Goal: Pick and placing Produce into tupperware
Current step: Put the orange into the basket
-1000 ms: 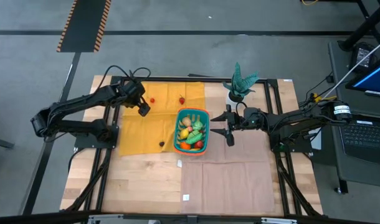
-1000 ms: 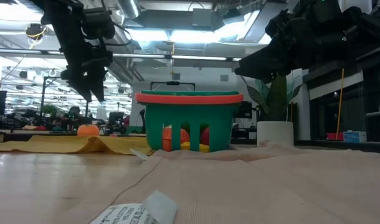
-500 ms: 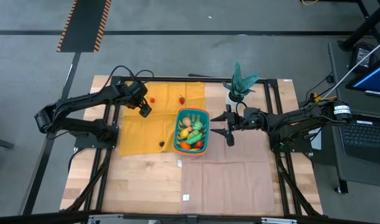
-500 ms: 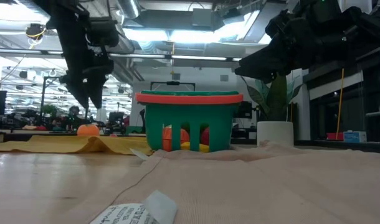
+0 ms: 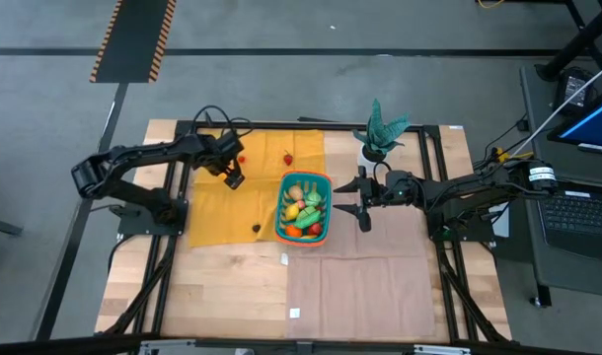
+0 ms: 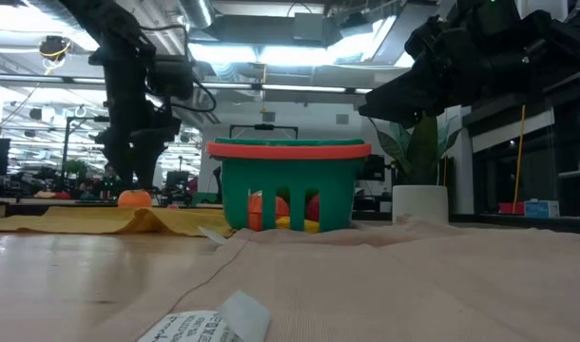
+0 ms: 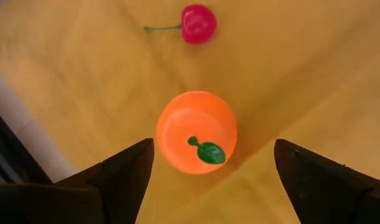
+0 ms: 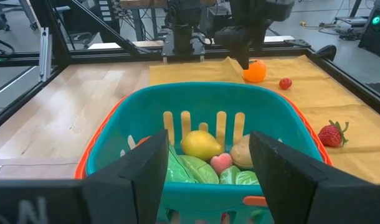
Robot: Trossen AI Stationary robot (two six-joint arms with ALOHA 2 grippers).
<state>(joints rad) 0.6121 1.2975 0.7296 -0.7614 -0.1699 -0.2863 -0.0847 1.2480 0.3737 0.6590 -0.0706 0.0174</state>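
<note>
1. Mustard-yellow cloth (image 5: 217, 202) covered the left part of the wooden table (image 5: 222, 296), with the left gripper (image 5: 234, 176) poised over its far area, fingers spread wide and holding nothing.
2. Between those fingers, seen from the left wrist, sat a toy orange (image 7: 197, 131) with a small green leaf, apart from both fingers (image 7: 121, 171); a red cherry (image 7: 199, 23) with a stem lay just beyond it on the cloth.
3. A small red fruit (image 5: 288, 158) lay farther right on the cloth, and a tiny dark piece (image 5: 257, 228) lay near the cloth's near edge.
4. At the table's middle stood the teal basket (image 5: 328, 210) with its orange rim, holding a yellow lemon (image 8: 201, 144), green leafy pieces (image 8: 193, 169), a pink piece (image 8: 221, 161) and a tan one (image 8: 242, 150).
5. Outside it on the cloth lay a strawberry (image 8: 332, 134).
6. Just right of the basket hung the right gripper (image 5: 362, 198), fingers parted and empty.
7. Beyond it stood a potted plant (image 5: 378, 133).
</note>
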